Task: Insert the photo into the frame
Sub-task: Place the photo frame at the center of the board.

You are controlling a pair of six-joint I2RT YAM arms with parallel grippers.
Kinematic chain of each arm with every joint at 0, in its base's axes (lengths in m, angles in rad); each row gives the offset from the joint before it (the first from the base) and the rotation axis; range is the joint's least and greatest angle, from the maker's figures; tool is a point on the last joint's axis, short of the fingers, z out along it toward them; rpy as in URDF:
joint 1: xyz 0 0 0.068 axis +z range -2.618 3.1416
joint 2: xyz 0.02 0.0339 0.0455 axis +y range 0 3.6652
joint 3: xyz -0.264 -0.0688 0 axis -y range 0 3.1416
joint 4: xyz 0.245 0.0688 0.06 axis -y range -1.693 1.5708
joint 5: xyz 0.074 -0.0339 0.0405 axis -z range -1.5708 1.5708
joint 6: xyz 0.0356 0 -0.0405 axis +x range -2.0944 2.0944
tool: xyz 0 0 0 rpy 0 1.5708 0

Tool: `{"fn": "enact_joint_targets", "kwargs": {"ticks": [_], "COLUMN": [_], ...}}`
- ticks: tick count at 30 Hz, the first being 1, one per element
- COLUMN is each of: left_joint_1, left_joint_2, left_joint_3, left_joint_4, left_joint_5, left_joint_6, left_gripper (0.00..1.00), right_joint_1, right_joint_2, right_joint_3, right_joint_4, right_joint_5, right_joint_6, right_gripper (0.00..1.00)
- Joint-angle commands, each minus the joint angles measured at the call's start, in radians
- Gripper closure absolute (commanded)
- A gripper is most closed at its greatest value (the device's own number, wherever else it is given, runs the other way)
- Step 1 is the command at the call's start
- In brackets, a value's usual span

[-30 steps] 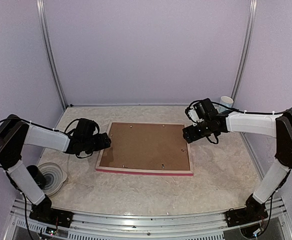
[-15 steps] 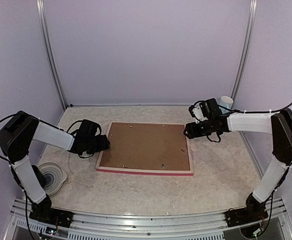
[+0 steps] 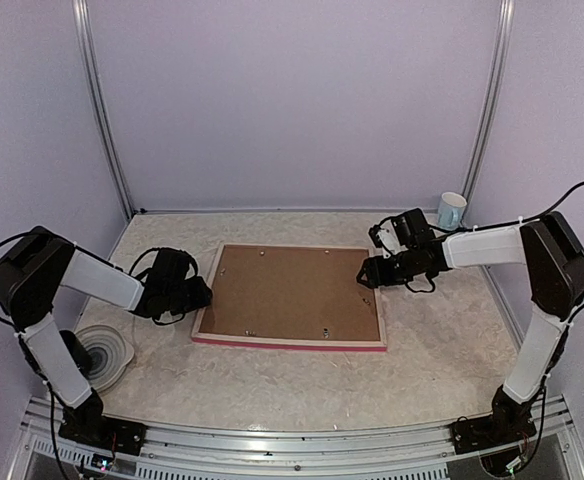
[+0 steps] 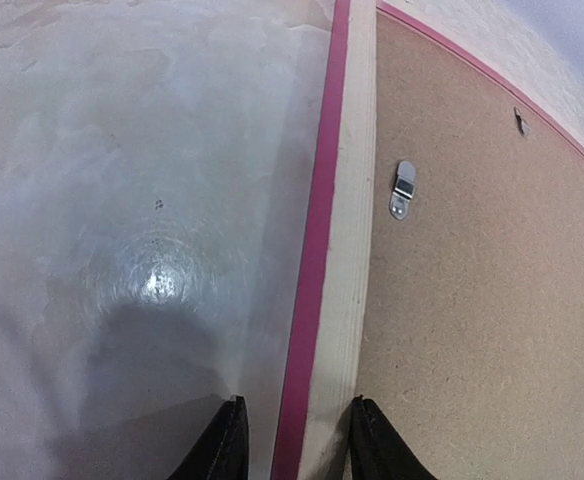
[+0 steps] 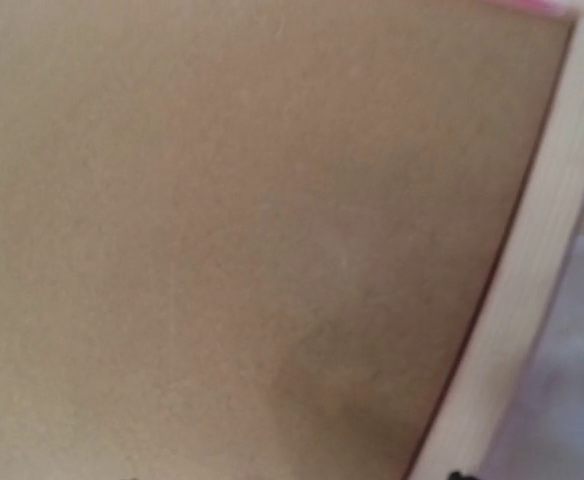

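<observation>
The frame lies back up on the table, pink-red outer edge and pale wood back, with a brown backing board set in it. The photo does not show in any view. My left gripper straddles the frame's left rail: one finger stands over the table a little off the pink edge, the other rests at the rail's inner edge over the board. My right gripper hovers open over the frame's right side. Its view is blurred, showing board, rail and one dark fingertip.
A white and blue cup stands at the back right corner. A clear round dish sits at the near left beside the left arm. A small metal clip lies on the board near the left rail. Enclosure walls stand close on three sides.
The left jaws have narrowed around the frame's left rail. The right arm has reached lower over the frame's right side, uncovering the cup. The frame has not moved.
</observation>
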Motion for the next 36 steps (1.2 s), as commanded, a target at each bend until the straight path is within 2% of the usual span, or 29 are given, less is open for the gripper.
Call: {"fn": "enact_joint_targets", "kwargs": {"ticks": [1, 12, 22, 28, 36], "left_joint_1": [-0.003, -0.031, -0.065, -0.016, 0.022], "left_joint_2": [-0.039, -0.152, -0.268, -0.301, -0.149], "left_joint_3": [-0.068, -0.193, -0.244, -0.144, 0.032], "left_joint_4": [-0.034, -0.016, -0.058, -0.114, -0.111], "left_joint_5": [0.019, 0.022, 0.001, -0.027, -0.017], "left_joint_6": [-0.023, -0.062, -0.083, -0.037, 0.013], "left_gripper": [0.65, 0.66, 0.65, 0.43, 0.38], "right_joint_1": [-0.005, -0.006, -0.006, -0.006, -0.005], "right_joint_2": [0.024, 0.0, 0.024, 0.032, 0.072], "right_joint_3": [-0.008, -0.042, -0.054, -0.038, -0.001], "right_joint_4": [0.026, 0.034, 0.052, 0.05, 0.058], "right_joint_5": [-0.04, 0.008, -0.034, -0.006, 0.019], "right_joint_6": [0.029, 0.044, 0.052, 0.053, 0.071], "right_gripper": [0.35, 0.34, 0.34, 0.34, 0.37]}}
